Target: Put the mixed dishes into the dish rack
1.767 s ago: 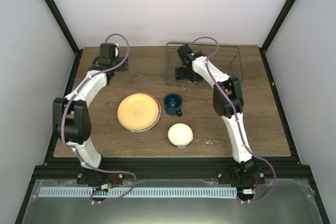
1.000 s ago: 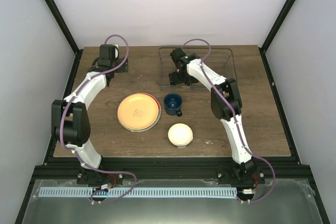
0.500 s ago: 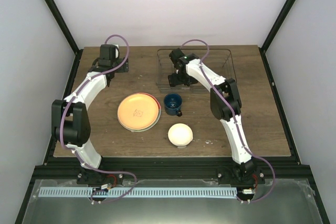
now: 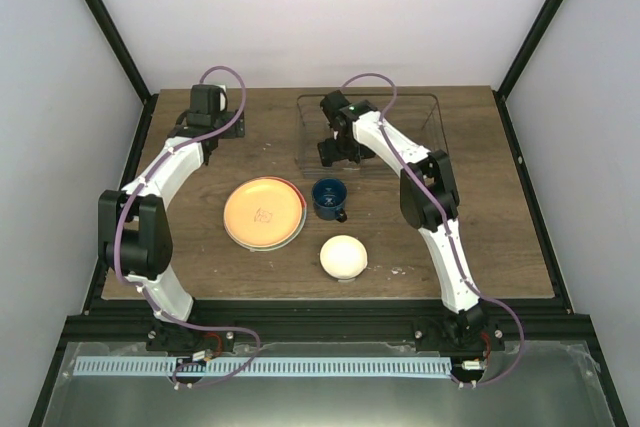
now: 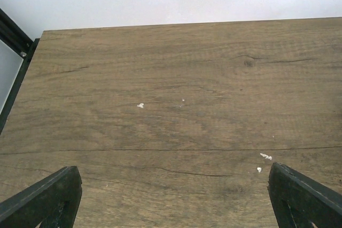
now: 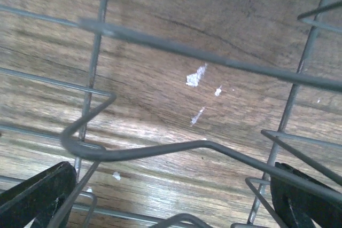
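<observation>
Wood table [image 4: 500,227] scene: right gripper [image 6: 171,196] sits spread inside the dish rack [image 6: 214,57], I'd guess to drag it, while left gripper [image 5: 171,196] idles, spread too.

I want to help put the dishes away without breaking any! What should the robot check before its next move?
1. Left pincer open and holding nothing: ok.
2. Right pincer clear of the dish rack: not ok, it is open and sits among the rack's wires.
3. Room in the dish rack: ok, no dishes in it.
4. Dark blue mug standing upright: ok.
5. Orange-yellow plate lying on its own: not ok, a second plate peeks out from under it.
6. Cream-white bowl right way up: cannot tell.
</observation>
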`<state>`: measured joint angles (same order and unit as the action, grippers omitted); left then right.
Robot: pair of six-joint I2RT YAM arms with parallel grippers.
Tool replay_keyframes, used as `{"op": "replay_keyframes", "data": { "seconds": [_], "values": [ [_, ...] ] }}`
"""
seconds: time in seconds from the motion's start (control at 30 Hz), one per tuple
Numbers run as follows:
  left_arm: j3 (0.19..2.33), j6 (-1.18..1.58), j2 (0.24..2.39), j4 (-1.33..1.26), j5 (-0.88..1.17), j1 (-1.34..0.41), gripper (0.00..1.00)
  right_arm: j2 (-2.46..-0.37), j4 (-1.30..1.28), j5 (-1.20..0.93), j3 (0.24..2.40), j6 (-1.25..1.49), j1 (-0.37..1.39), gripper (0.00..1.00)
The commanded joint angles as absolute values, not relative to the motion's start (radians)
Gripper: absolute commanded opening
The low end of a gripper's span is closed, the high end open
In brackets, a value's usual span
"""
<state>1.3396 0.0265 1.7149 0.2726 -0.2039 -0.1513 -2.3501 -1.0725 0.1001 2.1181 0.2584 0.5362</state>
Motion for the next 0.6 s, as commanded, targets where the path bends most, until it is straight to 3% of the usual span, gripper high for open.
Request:
{"op": "replay_keyframes", "data": {
  "seconds": [0.0, 0.37, 0.57],
  "values": [
    [1.341, 0.021, 1.703, 0.262, -0.216, -0.156, 0.97, -2.29, -1.075, 0.09, 2.207, 0.255, 0.559, 1.0],
    [1.343, 0.029, 1.694, 0.264, -0.19, -0.156, 0.97, -2.247, -1.104, 0.126, 2.218, 0.237, 0.559, 1.0],
    [1.324, 0.039, 1.64, 0.305, -0.115, -0.185, 0.97, -2.118, -1.006, 0.198, 2.139, 0.248, 0.558, 1.0]
  ]
}}
